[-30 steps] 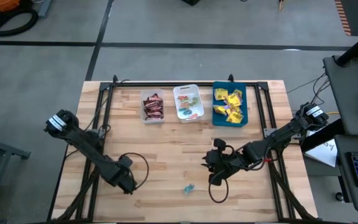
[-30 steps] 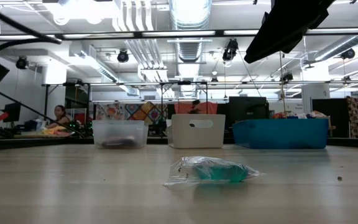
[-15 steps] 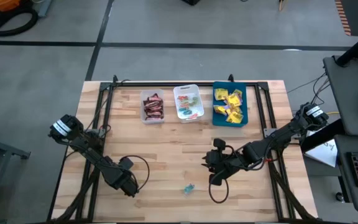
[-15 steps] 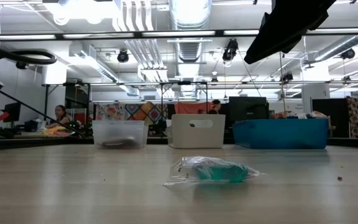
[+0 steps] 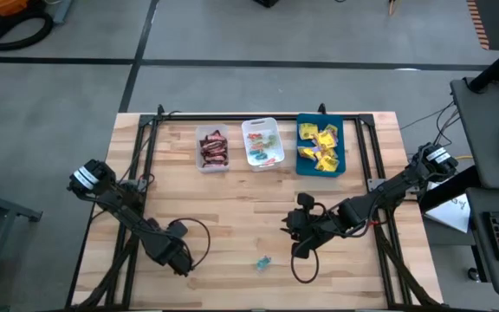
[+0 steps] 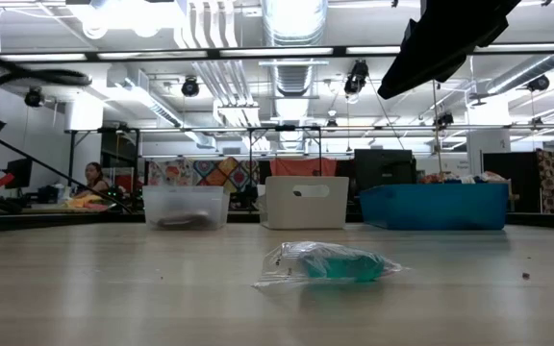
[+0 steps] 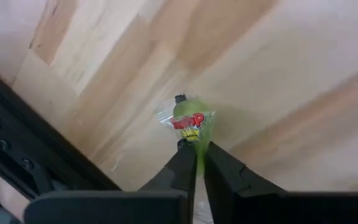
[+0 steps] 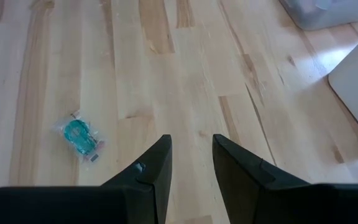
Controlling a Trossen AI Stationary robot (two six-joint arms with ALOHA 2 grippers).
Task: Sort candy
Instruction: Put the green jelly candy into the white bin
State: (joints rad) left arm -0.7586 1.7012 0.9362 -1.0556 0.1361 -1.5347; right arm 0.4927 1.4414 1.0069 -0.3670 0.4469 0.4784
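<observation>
A green candy [image 7: 191,121] in a clear wrapper with red print lies on the wooden table near its front left, and my left gripper [image 7: 199,155] [image 5: 178,258] is shut on it. A teal candy [image 5: 262,263] [image 6: 330,264] [image 8: 79,135] in a clear wrapper lies loose on the boards at the near middle. My right gripper [image 8: 191,152] [image 5: 296,230] hangs above the table to the right of the teal candy, open, with nothing between its fingers. My left gripper pinches the green candy's end nearest the fingers [image 7: 196,144] between its two fingertips. The fingers come steeply from above. The rest of the candy reaches out beyond the tips and appears to lie on the table.
Three trays stand in a row at the far edge: a clear one [image 5: 212,149] with dark red-brown bars, a white one [image 5: 262,143] with mixed small pieces, a blue one [image 5: 320,146] with yellow packets. Black frame rails [image 5: 141,173] run along both sides of the table.
My left arm has bent a little lower over the table's near left part. The teal candy and my right gripper have kept still.
</observation>
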